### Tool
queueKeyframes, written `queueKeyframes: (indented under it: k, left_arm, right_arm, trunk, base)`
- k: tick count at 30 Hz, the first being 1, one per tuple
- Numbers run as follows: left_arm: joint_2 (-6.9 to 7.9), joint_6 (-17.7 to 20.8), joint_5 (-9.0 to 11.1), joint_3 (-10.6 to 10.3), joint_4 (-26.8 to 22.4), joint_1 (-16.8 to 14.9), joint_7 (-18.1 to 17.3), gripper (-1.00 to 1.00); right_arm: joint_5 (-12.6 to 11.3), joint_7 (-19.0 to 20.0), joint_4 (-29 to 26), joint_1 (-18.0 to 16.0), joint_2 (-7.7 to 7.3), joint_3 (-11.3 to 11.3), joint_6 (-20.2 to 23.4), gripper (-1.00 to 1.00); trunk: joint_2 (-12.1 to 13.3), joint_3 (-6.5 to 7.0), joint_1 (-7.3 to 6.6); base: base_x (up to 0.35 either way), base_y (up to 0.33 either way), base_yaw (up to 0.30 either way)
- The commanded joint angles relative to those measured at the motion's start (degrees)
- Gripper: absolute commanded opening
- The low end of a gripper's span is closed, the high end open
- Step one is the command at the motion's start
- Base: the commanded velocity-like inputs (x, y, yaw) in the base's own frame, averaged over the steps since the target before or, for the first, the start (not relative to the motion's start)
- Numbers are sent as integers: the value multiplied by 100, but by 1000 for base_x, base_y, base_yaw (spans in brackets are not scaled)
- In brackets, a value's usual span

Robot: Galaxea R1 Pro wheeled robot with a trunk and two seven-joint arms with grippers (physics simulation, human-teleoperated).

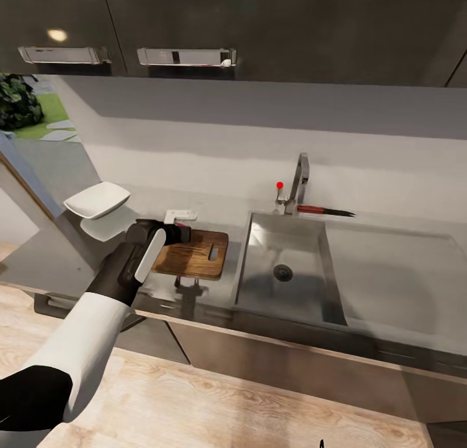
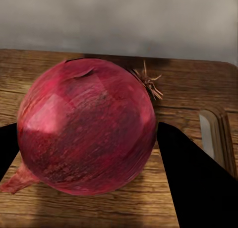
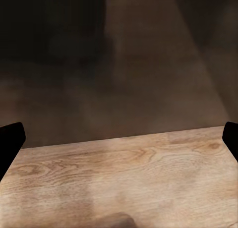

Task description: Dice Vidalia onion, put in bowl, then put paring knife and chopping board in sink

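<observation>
We have the onion (image 2: 87, 126) clamped between the left gripper's (image 2: 89, 153) jaws just over the board (image 1: 192, 254) beside the sink (image 1: 285, 273), ready for dicing; our right gripper's (image 3: 119, 139) jaws hang spread, idle

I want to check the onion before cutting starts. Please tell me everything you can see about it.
The round, dark pinkish-red Vidalia onion has smooth papery skin with faint facets, dry rootlets at one end and a pointed tip at the other. It is whole and uncut. It lies on its side over the dark brown wooden chopping board, between the two black fingers of the left end effector, which flank it closely on both sides.
</observation>
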Motion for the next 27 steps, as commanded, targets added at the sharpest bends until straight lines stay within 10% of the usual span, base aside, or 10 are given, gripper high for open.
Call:
queueKeyframes:
  k: [1, 27]
  left_arm:
    - [3, 18, 49, -11, 3, -5, 50, -100]
    - [-6, 11, 48, -19, 92, -5, 44, -100]
  right_arm:
    - [62, -33, 1, -3, 1, -36, -12, 100]
    - [62, -33, 1, -3, 1, -36, -12, 100]
  trunk:
    - [-10, -11, 3]
    - [-10, -236, 3]
  base:
    - [0, 0, 0]
    - [0, 0, 0]
